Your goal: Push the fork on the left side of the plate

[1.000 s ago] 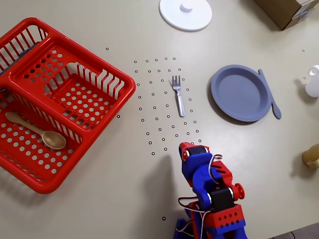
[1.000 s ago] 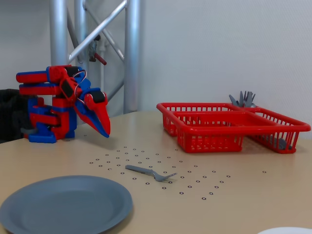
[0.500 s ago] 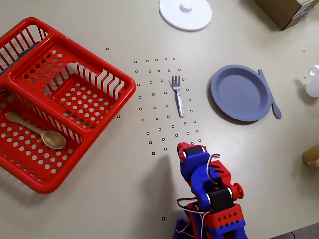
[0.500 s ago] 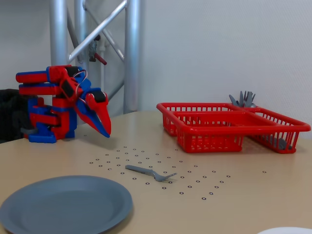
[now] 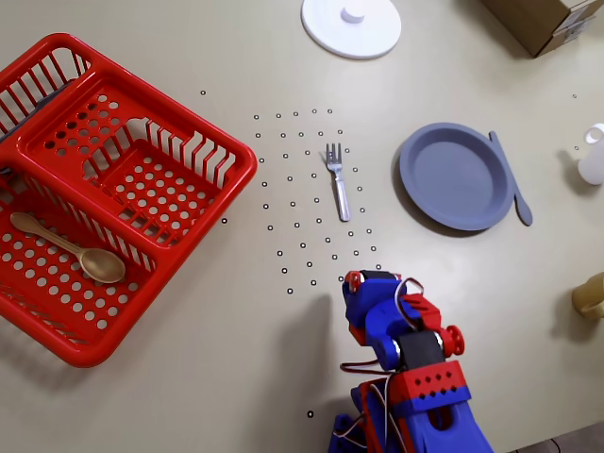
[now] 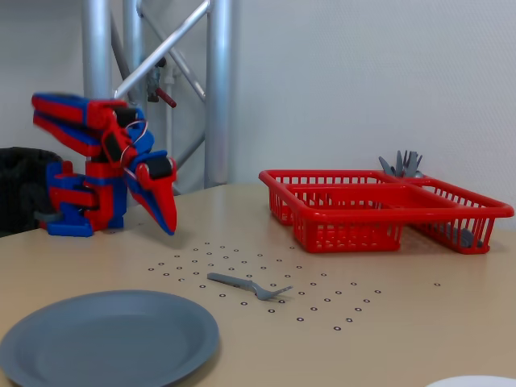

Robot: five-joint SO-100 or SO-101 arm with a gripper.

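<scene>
The fork lies flat on the dotted patch of table, tines away from the arm, just left of the plate in the overhead view and apart from it, while the gripper hangs closed and empty, well short of the fork.

No text, label or number seems readable on anything in either view.

The beige table carries a red basket, the fork, the plate, a blue utensil and a white lid.
</scene>
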